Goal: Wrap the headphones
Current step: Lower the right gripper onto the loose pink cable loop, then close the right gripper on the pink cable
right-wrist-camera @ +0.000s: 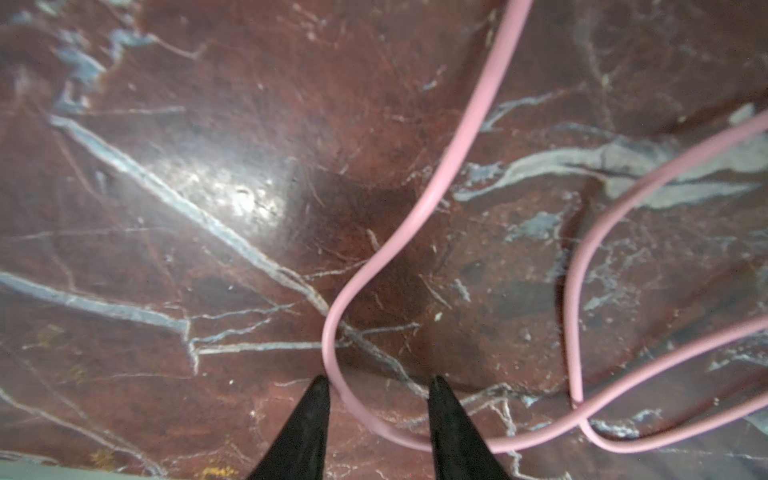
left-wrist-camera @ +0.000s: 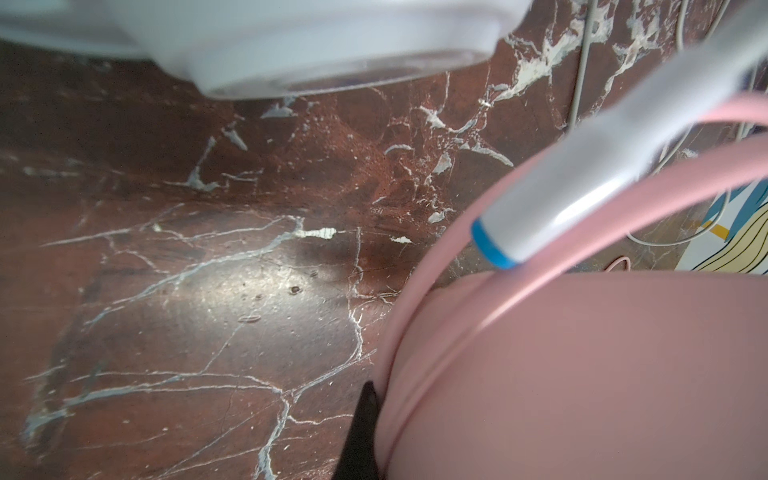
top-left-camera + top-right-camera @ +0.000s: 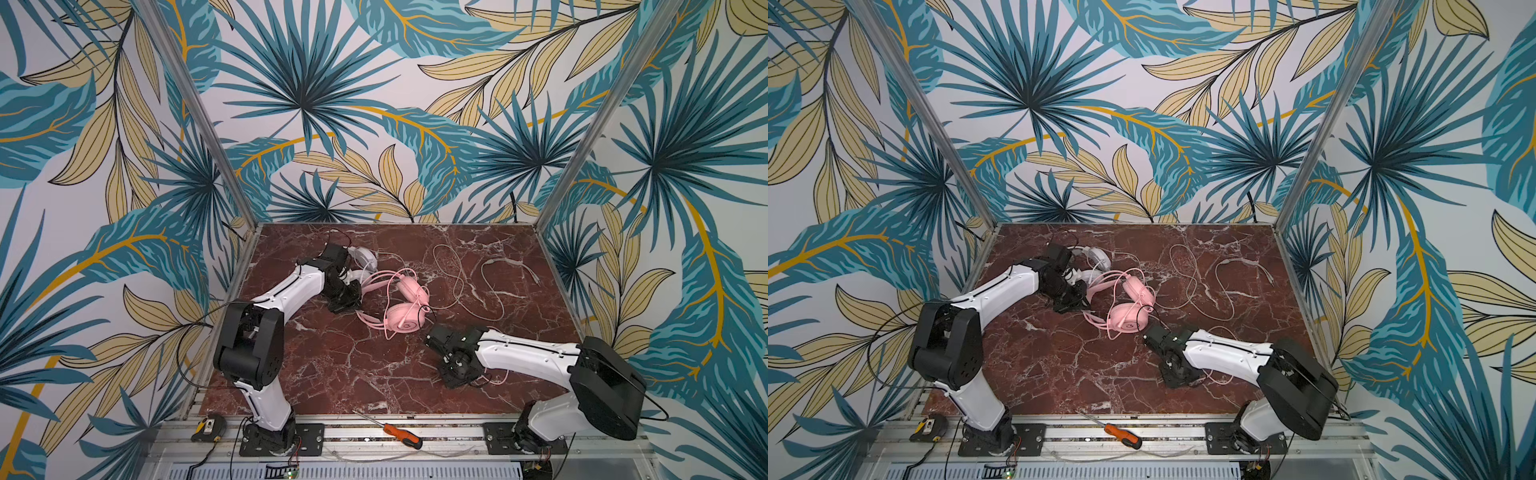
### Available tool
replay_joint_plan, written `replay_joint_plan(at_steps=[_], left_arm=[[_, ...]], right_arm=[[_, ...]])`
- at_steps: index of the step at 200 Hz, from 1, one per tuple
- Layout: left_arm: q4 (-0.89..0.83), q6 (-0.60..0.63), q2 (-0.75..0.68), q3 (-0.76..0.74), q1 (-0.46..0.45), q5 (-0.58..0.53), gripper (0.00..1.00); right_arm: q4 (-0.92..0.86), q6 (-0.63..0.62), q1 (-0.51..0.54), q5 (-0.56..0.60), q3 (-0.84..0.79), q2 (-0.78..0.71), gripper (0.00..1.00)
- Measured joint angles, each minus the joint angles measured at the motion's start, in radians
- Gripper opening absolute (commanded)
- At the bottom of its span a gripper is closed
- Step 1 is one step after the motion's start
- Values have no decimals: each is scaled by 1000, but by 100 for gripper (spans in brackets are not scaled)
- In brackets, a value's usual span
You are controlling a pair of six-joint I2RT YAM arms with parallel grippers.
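Observation:
The pink headphones (image 3: 405, 318) lie mid-table, and their headband arcs reach left to my left gripper (image 3: 348, 297). In the left wrist view one black finger (image 2: 363, 419) presses against the pink band (image 2: 415, 332); the other finger is hidden behind it, so the gripper is shut on the band. The white headphones (image 3: 365, 257) sit behind that arm, with their blue-tipped mic boom (image 2: 582, 187) across the pink band. My right gripper (image 1: 378, 384) stands open, low over the marble, its fingertips on either side of the pink cable (image 1: 436, 187). In both top views it (image 3: 455, 372) is right of the pink earcup (image 3: 1127, 320).
The white cable (image 3: 457, 282) loops loosely over the back right of the marble table (image 3: 332, 374). An orange screwdriver (image 3: 401, 434) and a tape measure (image 3: 208, 428) lie on the front rail. Patterned walls and metal posts (image 3: 208, 137) close in three sides.

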Motion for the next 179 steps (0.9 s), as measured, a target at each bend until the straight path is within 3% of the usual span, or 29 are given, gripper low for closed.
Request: replay_joint_plan(at_steps=[41,76,136,179], left_arm=[[0,0,5,0,0,2,0],[0,-1,5,0,0,2,0],[1,-32,5,3,2,1,0],[11,-76,5,30,2,-5,0]], right_arm=[[0,2,16,5,2,12,27],[6,-9,19,3,2,-11,10],[32,-79,19,-29,1,-161,1],[31,-173,19,-89,35,-239,0]])
